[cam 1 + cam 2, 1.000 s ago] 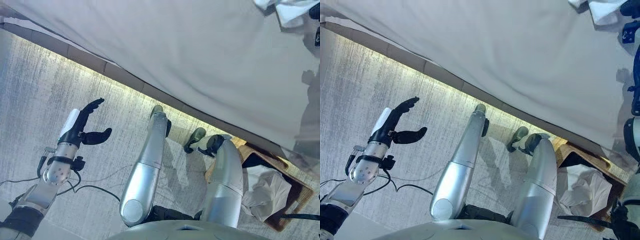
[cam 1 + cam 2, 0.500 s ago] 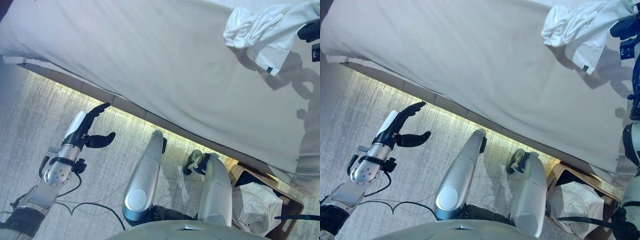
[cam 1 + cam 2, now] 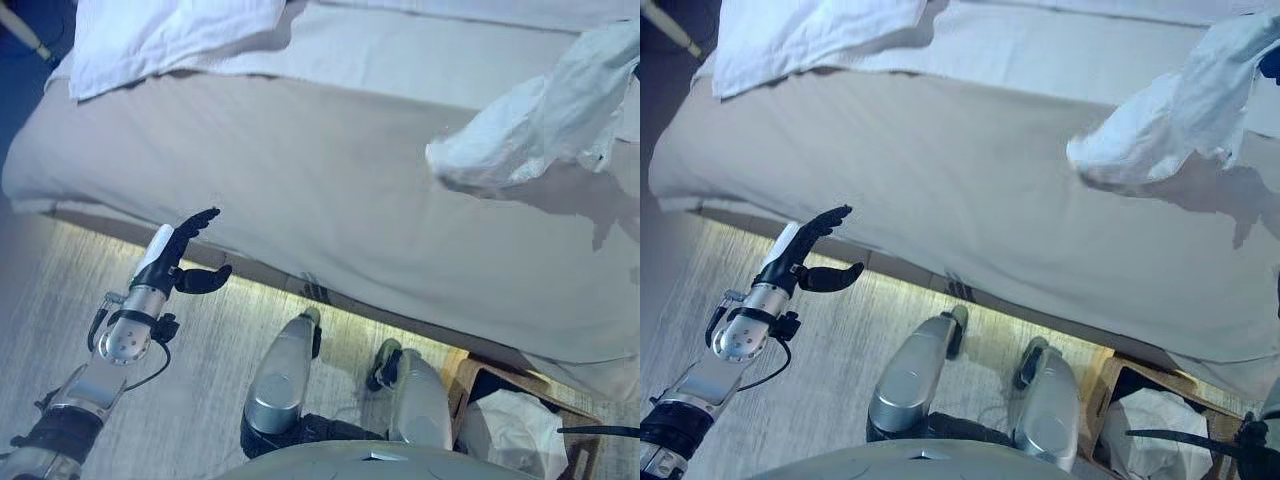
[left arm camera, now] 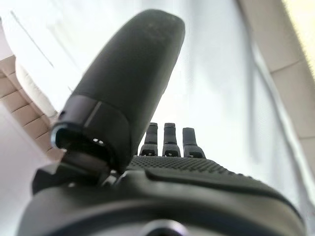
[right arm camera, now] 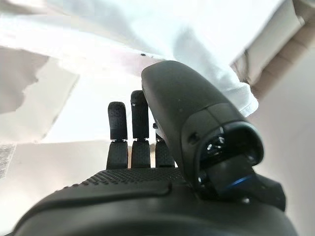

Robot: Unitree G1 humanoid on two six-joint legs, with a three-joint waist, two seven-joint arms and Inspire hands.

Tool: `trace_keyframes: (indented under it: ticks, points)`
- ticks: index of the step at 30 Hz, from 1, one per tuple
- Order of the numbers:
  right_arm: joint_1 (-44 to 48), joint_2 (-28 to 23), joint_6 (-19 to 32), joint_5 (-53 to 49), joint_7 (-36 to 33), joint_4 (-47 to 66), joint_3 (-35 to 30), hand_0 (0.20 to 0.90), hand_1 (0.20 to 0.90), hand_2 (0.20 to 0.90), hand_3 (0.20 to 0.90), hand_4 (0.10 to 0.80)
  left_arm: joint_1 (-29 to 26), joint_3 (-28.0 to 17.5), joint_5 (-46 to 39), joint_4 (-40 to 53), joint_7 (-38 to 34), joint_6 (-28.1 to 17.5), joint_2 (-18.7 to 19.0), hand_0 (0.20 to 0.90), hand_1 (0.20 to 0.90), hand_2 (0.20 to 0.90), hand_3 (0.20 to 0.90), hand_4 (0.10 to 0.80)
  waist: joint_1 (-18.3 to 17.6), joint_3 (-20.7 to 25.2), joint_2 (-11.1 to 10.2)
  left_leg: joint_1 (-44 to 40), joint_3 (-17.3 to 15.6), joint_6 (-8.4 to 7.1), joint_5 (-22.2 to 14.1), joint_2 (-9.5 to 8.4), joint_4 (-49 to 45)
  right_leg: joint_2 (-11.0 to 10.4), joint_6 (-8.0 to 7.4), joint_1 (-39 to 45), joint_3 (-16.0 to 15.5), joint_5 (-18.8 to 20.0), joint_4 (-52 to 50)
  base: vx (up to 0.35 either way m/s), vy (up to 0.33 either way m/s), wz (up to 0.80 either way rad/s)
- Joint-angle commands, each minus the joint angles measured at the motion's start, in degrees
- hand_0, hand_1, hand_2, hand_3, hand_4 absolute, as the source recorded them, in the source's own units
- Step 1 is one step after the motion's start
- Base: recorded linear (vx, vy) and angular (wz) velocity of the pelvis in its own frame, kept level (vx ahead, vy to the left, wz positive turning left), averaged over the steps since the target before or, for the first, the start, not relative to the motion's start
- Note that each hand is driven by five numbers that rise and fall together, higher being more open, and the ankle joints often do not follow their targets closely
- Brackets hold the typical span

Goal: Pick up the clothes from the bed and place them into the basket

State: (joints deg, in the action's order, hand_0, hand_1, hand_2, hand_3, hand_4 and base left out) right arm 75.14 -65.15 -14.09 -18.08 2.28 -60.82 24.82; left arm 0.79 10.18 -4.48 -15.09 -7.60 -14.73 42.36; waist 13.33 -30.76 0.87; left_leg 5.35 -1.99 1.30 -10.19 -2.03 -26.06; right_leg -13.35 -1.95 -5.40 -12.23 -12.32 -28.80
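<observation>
A white garment [image 3: 535, 125] hangs from my right hand above the grey bed [image 3: 320, 190] at the far right. In the right wrist view my right hand [image 5: 147, 189] is closed on the white cloth [image 5: 147, 34]. My left hand [image 3: 178, 262] is open and empty, held over the floor beside the bed's near edge. It also shows in the left wrist view [image 4: 167, 172] with straight fingers. A wicker basket [image 3: 468, 380] stands on the floor at the lower right with white clothes [image 3: 512, 435] in it.
A white pillow [image 3: 170, 35] lies at the bed's far left corner. A lit strip runs under the bed's near edge [image 3: 250, 285]. Grey carpet [image 3: 60, 290] lies between me and the bed.
The whole picture has shifted: the camera has tilted up toward the bed, so the pillow and more of the sheet show. The left hand keeps its open pose.
</observation>
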Motion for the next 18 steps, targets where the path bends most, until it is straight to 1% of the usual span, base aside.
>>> trace_keyframes:
  ticks: [1,3,4,5,6,8,10,11,13,14,16,17,18]
  points:
    - [2.04,-6.50,6.76,-0.48,-1.41,2.09,1.09,0.300,0.300,0.300,0.200,0.100,1.50,-0.52,0.64,-1.21,-2.42,-2.19,-0.62,0.900,0.900,0.900,0.900,0.800,-1.55,17.58,-3.90,3.75,0.09,-0.58,-4.94,2.32,-2.55,3.87,3.20,1.96,-3.91,-0.12,5.02,0.035,0.122,-0.08]
    - [2.24,-6.98,7.40,-1.77,-0.90,2.69,1.14,0.300,0.300,0.300,0.200,0.100,-0.01,1.19,1.34,-3.62,-2.28,-2.18,-1.33,0.900,0.900,0.900,0.900,0.800,-3.53,19.75,-4.18,0.52,-0.82,-0.95,-4.36,2.61,0.90,4.04,2.08,3.58,-2.58,1.20,7.46,-0.008,0.166,-0.06]
    - [2.30,-7.14,7.56,-2.47,-0.86,2.91,1.10,0.300,0.300,0.300,0.200,0.100,-0.54,1.63,1.28,-4.14,-2.47,-2.40,-1.30,0.900,0.900,0.900,0.900,0.800,-4.07,20.25,-4.30,0.01,-1.02,-0.99,-3.74,2.54,1.89,3.98,1.82,3.70,-2.24,1.93,8.34,-0.027,0.166,-0.09]
    - [2.20,-7.20,7.84,-2.75,-0.44,3.07,1.00,0.300,0.300,0.300,0.200,0.100,-1.11,2.03,1.25,-4.70,-2.70,-2.40,-1.30,0.900,0.900,0.900,0.900,0.800,-4.73,20.71,-4.23,-0.80,-1.25,-1.13,-3.91,2.64,2.33,4.00,1.47,4.09,-1.75,1.98,8.83,-0.052,0.142,-0.12]
    - [1.83,-7.30,8.32,-2.39,-0.19,3.23,0.75,0.300,0.300,0.300,0.200,0.100,-1.75,2.41,1.15,-5.24,-2.92,-2.48,-1.49,0.900,0.900,0.900,0.900,0.800,-5.45,21.34,-4.26,-1.30,-1.46,-1.15,-3.25,2.48,3.39,3.93,1.10,4.13,-1.37,2.99,9.80,-0.043,0.167,-0.11]
    - [0.56,-7.67,9.20,-2.33,-0.11,3.67,0.12,0.300,0.300,0.300,0.200,0.100,-2.80,2.88,1.79,-6.42,-3.61,-3.16,-1.73,0.900,0.900,0.900,0.900,0.800,-6.59,22.00,-4.36,-2.67,-1.89,-1.06,-3.30,2.12,4.72,3.91,0.25,4.44,-0.07,4.45,11.04,-0.046,0.146,-0.15]
    - [-0.74,-8.15,9.40,-2.90,-0.67,4.50,-0.73,0.300,0.300,0.300,0.200,0.100,-4.17,3.03,1.50,-7.36,-3.83,-3.45,-1.16,0.900,0.900,0.900,0.900,0.800,-7.84,22.54,-4.56,-3.76,-2.53,-0.82,-3.55,1.77,5.68,3.67,-0.67,4.52,1.36,5.83,12.18,-0.040,0.122,-0.27]
    - [-1.08,-8.36,9.22,-3.09,-0.85,4.83,-0.99,0.300,0.300,0.300,0.200,0.100,-4.42,2.98,1.45,-7.43,-3.73,-3.51,-1.02,0.900,0.900,0.900,0.900,0.800,-8.00,22.61,-4.60,-3.89,-2.72,-0.76,-3.60,1.74,5.78,3.63,-0.81,4.51,1.62,6.07,12.33,-0.050,0.125,-0.23]
    - [-3.48,-9.53,8.57,-3.77,-2.31,6.07,-2.97,0.300,0.300,0.300,0.200,0.100,-5.80,3.06,1.92,-7.96,-3.28,-4.03,-0.64,0.900,0.900,0.900,0.900,0.800,-9.24,22.74,-4.77,-4.24,-3.32,-0.37,-4.10,1.39,5.94,3.12,-2.06,4.40,3.06,7.94,13.96,-0.066,0.130,-0.27]
    - [-6.02,-10.18,8.19,-4.09,-2.99,7.06,-5.27,0.300,0.300,0.300,0.200,0.100,-6.30,3.03,2.01,-8.54,-2.97,-4.32,-0.27,0.900,0.900,0.900,0.900,0.800,-10.19,22.78,-4.97,-4.78,-3.87,0.04,-4.12,1.07,6.93,2.39,-3.72,3.85,3.87,10.83,15.10,-0.059,0.096,-0.26]
    - [-8.90,-10.75,8.15,-4.91,-3.71,8.14,-7.74,0.300,0.300,0.300,0.200,0.100,-6.99,2.92,1.59,-9.40,-2.34,-4.21,0.24,0.900,0.900,0.900,0.900,0.800,-11.10,22.98,-5.21,-5.36,-4.57,0.14,-3.42,0.88,8.58,1.93,-5.09,3.38,4.41,13.56,17.55,-0.056,0.057,-0.21]
    - [-10.60,-11.09,7.89,-4.81,-4.25,8.95,-9.23,0.300,0.300,0.300,0.200,0.100,-7.21,2.98,1.37,-9.73,-1.93,-4.18,0.53,0.900,0.900,0.900,0.900,0.800,-11.50,23.10,-5.33,-5.78,-4.90,0.10,-2.86,0.68,9.92,1.62,-5.71,2.93,4.38,15.63,18.76,-0.115,0.079,-0.26]
    - [-12.72,-11.07,7.72,-5.41,-5.19,10.46,-11.01,0.300,0.300,0.300,0.200,0.100,-7.25,3.07,1.61,-9.97,-2.12,-4.00,0.82,0.900,0.900,0.900,0.900,0.800,-11.97,22.94,-5.37,-6.66,-5.83,0.02,-2.13,0.41,12.18,0.95,-6.65,1.34,3.11,19.47,18.72,-0.119,0.083,-0.26]
